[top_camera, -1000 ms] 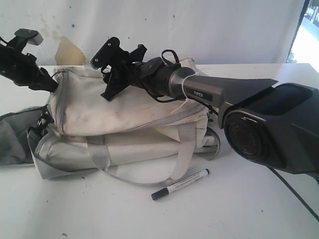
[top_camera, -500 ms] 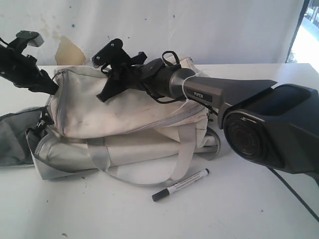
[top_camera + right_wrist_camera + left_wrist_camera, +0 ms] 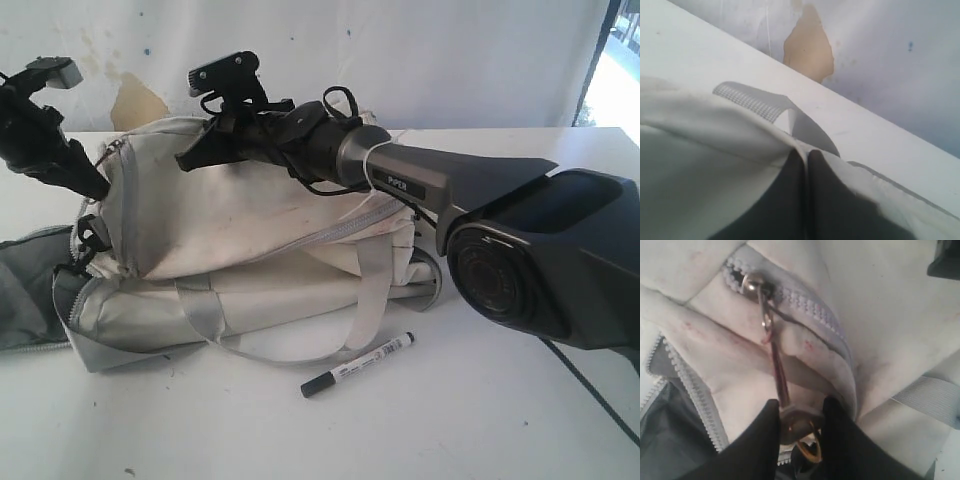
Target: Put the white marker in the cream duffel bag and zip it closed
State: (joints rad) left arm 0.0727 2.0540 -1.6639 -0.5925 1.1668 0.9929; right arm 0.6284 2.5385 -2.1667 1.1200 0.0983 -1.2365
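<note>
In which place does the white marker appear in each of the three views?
Exterior view: the white marker lies on the table, in front of the cream duffel bag.
Left wrist view: not in it.
Right wrist view: not in it.
Shared landmark: the bag's cream fabric, in all three.

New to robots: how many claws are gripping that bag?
2. The left end effector pinches the zipper pull at the left end of the cream duffel bag; the right end effector pinches its top fabric.
</note>
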